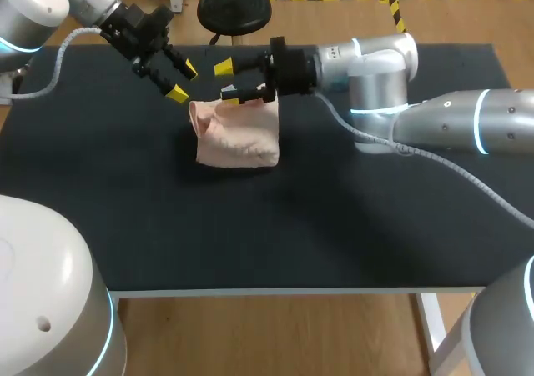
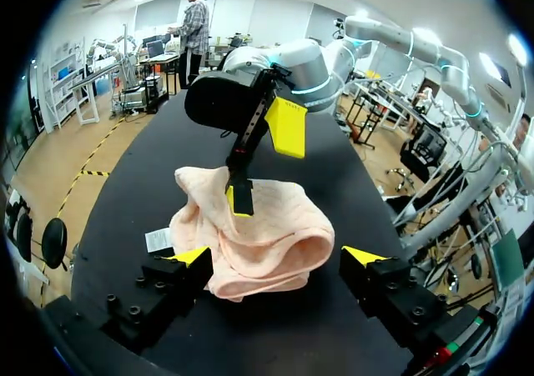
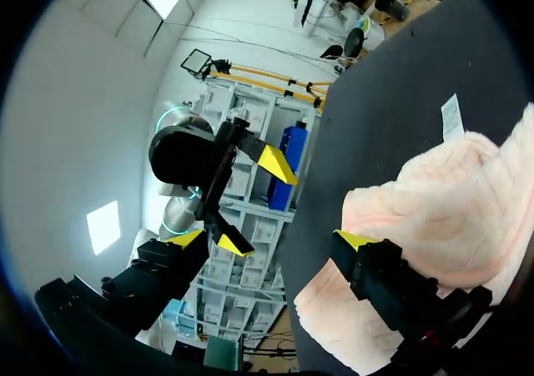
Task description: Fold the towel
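Black table [image 1: 334,226], pink towel [image 1: 238,138] just under right claw [image 1: 229,82]

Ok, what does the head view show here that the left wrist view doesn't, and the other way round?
Only the head view: the whole black table with its front edge, and my left gripper seen from outside, open, near a far corner of the pale pink terry towel. Only the left wrist view: the towel's rounded fold facing the left gripper. Both: the towel, bunched and partly folded, and my right gripper, open, its lower finger in the air above the towel's far edge.
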